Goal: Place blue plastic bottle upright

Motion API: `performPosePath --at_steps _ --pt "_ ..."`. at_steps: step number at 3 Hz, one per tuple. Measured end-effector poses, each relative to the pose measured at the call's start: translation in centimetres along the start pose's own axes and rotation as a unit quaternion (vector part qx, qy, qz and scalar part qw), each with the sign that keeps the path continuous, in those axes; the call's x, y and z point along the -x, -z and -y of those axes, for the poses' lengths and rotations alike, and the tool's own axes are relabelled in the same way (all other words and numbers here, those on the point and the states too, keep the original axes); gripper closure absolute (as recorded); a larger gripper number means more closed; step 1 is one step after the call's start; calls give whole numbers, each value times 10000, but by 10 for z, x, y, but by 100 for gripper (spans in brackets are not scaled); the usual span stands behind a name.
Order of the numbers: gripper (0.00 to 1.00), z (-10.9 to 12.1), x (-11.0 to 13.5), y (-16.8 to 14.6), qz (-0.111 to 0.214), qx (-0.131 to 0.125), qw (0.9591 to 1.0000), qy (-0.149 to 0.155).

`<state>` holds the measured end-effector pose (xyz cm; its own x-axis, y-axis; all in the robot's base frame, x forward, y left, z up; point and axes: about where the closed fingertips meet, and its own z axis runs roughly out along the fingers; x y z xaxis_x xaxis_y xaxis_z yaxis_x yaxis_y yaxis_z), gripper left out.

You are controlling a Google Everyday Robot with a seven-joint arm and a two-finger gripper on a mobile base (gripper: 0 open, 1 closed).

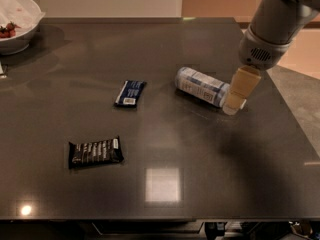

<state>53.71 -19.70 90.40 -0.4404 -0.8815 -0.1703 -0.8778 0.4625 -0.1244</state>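
Note:
The blue plastic bottle point(202, 86) lies on its side on the dark table point(200, 174), right of centre, with its cap end pointing right and toward me. My gripper point(236, 100) hangs from the arm at the upper right and its tan fingers reach down over the bottle's cap end, hiding the cap. I cannot see whether it touches the bottle.
A flat dark-blue snack wrapper point(130, 92) lies left of the bottle. A black snack bar point(95, 152) lies at the front left. A white bowl point(16, 21) with red food stands at the back left corner. The table's right edge is close behind the gripper.

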Motion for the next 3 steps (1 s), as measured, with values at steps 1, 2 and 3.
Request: performPosePath --at_steps 1,2,3 --pt "0 10 10 -20 -26 82 9996 -274" --pt "0 13 21 -39 -57 175 9991 -395" --pt "0 10 32 -54 -96 259 9989 -390"
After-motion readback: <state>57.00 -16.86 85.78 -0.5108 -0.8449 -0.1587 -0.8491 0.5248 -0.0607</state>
